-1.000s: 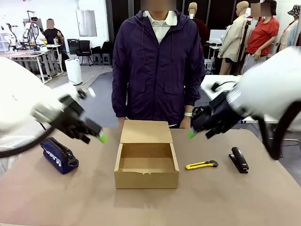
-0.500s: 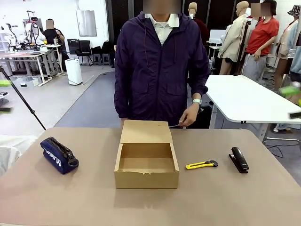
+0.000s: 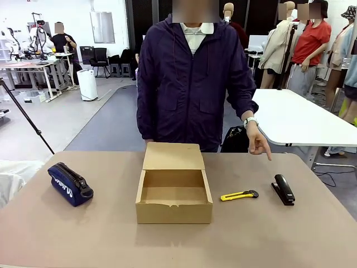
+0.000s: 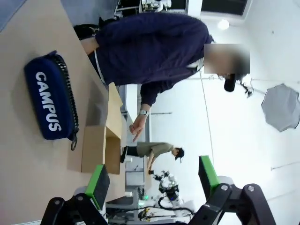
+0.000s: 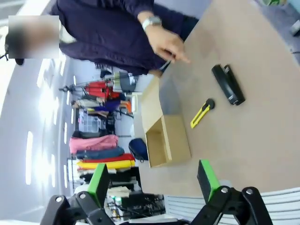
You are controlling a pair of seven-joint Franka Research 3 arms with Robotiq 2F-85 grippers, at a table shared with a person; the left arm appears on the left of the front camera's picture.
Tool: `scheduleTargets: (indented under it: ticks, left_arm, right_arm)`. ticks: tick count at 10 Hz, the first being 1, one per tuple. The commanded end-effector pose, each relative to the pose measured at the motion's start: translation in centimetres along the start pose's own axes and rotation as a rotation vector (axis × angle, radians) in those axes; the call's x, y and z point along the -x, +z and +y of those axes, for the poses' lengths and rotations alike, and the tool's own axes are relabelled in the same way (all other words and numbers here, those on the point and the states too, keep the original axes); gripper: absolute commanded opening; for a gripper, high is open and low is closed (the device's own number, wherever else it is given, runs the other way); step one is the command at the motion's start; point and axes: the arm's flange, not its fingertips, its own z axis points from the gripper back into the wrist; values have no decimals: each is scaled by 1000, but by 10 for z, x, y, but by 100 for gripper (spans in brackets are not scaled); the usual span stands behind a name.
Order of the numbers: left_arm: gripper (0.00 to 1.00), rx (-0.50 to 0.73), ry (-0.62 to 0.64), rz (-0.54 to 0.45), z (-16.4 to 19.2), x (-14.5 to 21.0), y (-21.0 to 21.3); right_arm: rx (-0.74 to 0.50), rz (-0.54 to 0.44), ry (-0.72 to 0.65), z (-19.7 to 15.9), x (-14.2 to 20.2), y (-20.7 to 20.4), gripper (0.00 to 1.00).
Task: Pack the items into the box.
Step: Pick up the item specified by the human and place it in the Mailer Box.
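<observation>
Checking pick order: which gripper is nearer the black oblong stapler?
Right. The right gripper hangs on the stapler's side of the tan cardboard box; the left gripper on the other side, near the navy zipped pouch.

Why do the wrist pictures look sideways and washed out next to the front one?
Front view: even light, sharp, soft shadow by the box. Left wrist view: camera rolled, white glare behind the person, blue pouch crisp. Right wrist view: rolled, glare at left, stapler and utility knife clear.

Blue CAMPUS pencil case [image 3: 70, 184] lying on tan table [image 3: 268, 240], white table [image 3: 290, 120] behind
</observation>
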Motion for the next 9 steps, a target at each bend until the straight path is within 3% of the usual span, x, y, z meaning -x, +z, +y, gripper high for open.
scheduleTargets:
  ticks: [1,7,9]
  left_arm:
    - [100,-14,-54,45,-31,6,-9]
    - [100,-14,-54,45,-31,6,-9]
    - [100,-14,-54,45,-31,6,-9]
  right_arm:
    - [2,40,63,19,7,-11,100]
    - [28,48,38,19,9,-13,100]
    - [425,148,133,65,-12,-86,100]
